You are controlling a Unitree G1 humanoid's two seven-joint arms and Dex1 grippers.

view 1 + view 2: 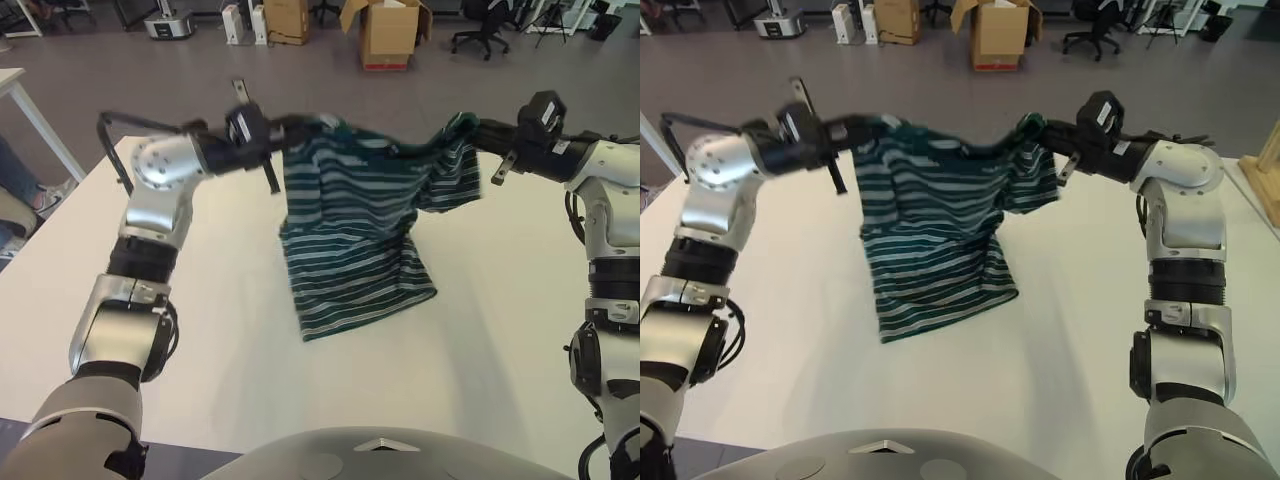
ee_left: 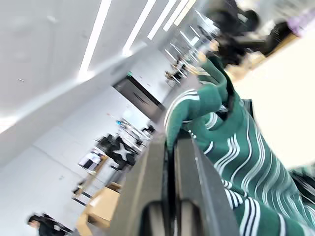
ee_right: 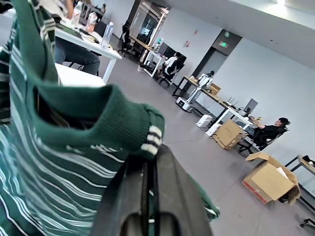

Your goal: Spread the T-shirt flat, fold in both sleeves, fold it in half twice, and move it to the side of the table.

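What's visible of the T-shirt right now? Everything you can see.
The T-shirt is dark green knit with thin pale stripes and a ribbed cuff. It hangs lifted, not flat, sagging between the left gripper and right gripper, each pinched shut on an upper edge. Its rumpled lower part rests on the white table.

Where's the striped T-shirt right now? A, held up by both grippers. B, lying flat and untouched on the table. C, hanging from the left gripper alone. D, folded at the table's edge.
A: the left gripper and right gripper each pinch the T-shirt at its top, and it hangs between them down to the table.
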